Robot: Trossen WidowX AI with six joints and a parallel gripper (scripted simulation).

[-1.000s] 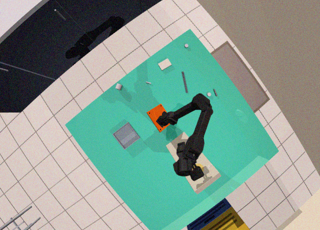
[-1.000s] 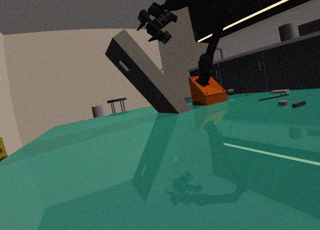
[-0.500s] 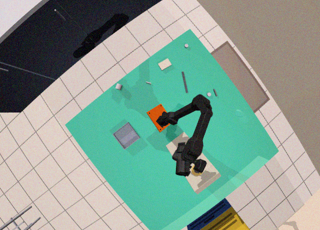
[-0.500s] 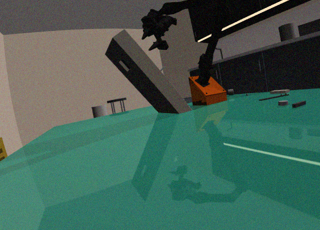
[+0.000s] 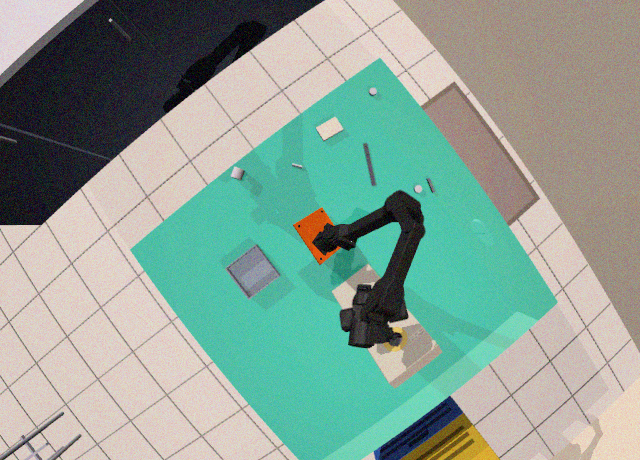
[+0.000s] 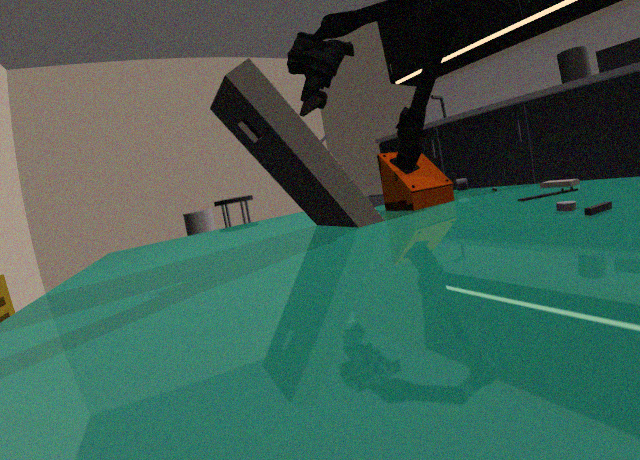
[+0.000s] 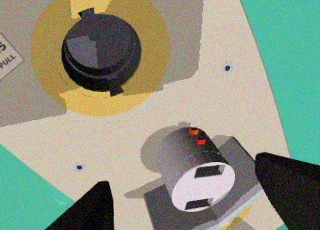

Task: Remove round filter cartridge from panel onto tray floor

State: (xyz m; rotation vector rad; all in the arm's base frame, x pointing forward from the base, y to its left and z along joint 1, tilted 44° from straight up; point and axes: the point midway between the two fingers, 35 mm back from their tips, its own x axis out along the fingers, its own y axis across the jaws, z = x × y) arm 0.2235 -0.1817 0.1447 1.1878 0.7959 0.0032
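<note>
Black fingers (image 6: 312,105) frame the near part of the wrist view; they stand well apart, though short of their full spread, with nothing gripped between them. Beyond the tips, the filter cartridge (image 7: 181,154) is out of its opening and over the face of the service panel (image 7: 210,102) (image 6: 310,160) (image 5: 385,367), its pale end with two slots turned towards the camera, beside a grey ledge (image 7: 159,207). Whether cartridge and ledge touch cannot be told. The chief hazard is a poor grasp: should the fingers descend off-centre, one tip could strike the rim and tip or roll the cartridge along the sloping panel. The ledge presents a second obstacle, since a finger lowered on that side may meet it before reaching the cartridge's wall. A shallow pinch on so smooth and round a body would probably let it twist or slip during lifting. Farther up the panel lies the vacant dark socket (image 7: 102,47) (image 5: 395,338), within its yellow ring (image 7: 156,50); a loose cartridge might lodge there. Well apart from the panel stands the grey tray (image 5: 252,277), probably the destination, where release from too high could cause bouncing or rolling.
</note>
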